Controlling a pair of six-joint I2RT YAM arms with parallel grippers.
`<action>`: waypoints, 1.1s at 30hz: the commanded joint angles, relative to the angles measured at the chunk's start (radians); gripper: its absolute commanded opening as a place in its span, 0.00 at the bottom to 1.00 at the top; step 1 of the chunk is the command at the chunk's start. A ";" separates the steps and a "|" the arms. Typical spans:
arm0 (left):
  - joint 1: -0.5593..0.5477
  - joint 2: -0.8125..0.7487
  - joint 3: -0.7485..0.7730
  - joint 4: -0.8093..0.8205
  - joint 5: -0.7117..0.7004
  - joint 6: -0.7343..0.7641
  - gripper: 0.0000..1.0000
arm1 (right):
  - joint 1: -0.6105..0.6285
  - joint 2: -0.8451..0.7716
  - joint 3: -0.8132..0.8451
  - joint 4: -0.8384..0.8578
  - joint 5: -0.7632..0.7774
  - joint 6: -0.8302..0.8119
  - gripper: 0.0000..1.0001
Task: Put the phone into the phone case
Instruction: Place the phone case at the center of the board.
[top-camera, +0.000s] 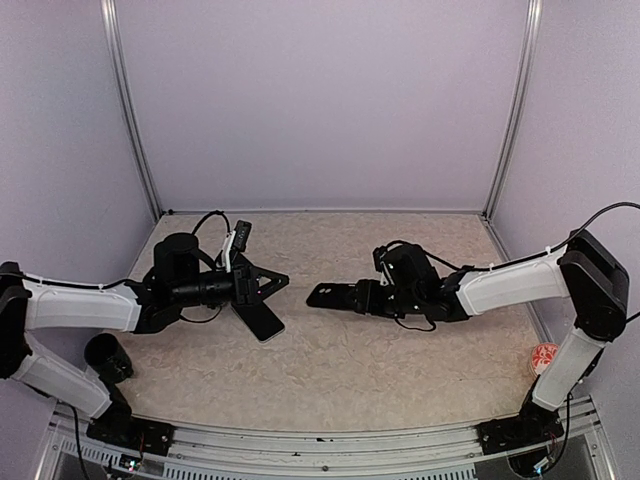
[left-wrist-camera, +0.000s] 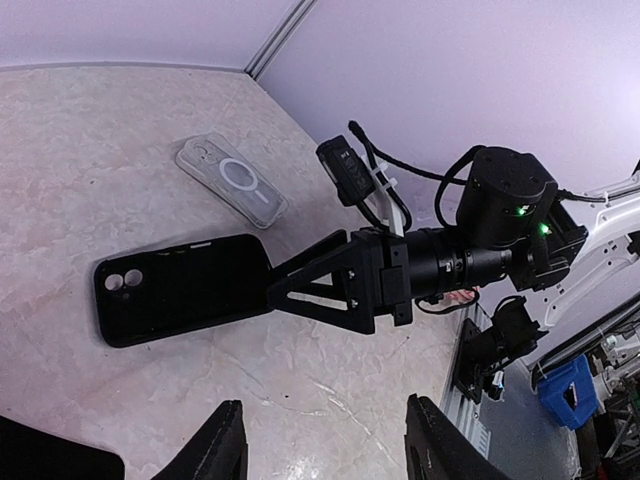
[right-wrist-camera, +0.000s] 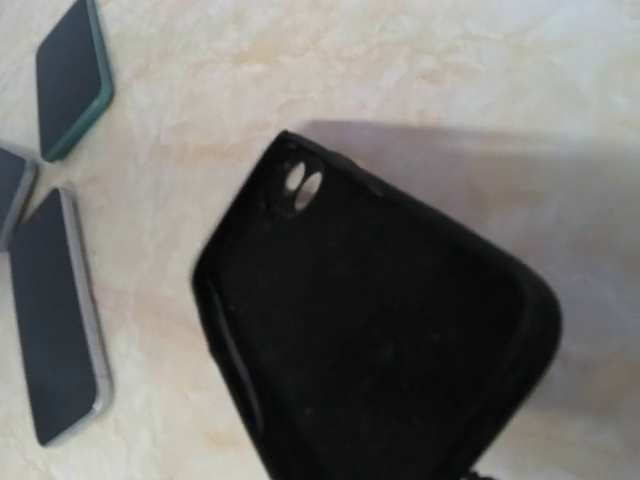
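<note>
Clear phone case (left-wrist-camera: 232, 180) lying flat, white ring visible.

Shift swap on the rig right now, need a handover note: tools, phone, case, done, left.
Left tool: open, nothing in it.
Right tool: at one end of a black slab with two camera holes; grip unclear.
Phone case: clear, white ring, flat on the table beyond the black slab, empty, touched by neither tool.
Phones: silver-edged phone and teal-edged phone lie loose on the table, unheld.
Done: nothing seated yet.
Left: pick up a phone, press it into the phone case.
</note>
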 joint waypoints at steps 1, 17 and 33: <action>-0.005 0.009 -0.003 0.040 0.004 -0.005 0.52 | 0.011 -0.036 -0.023 -0.070 0.049 -0.057 0.62; -0.006 0.020 0.023 0.032 0.018 -0.005 0.53 | -0.057 -0.025 0.160 -0.377 0.262 -0.376 0.89; -0.031 0.002 0.032 0.010 -0.009 0.017 0.99 | -0.242 0.142 0.287 -0.463 0.281 -0.533 1.00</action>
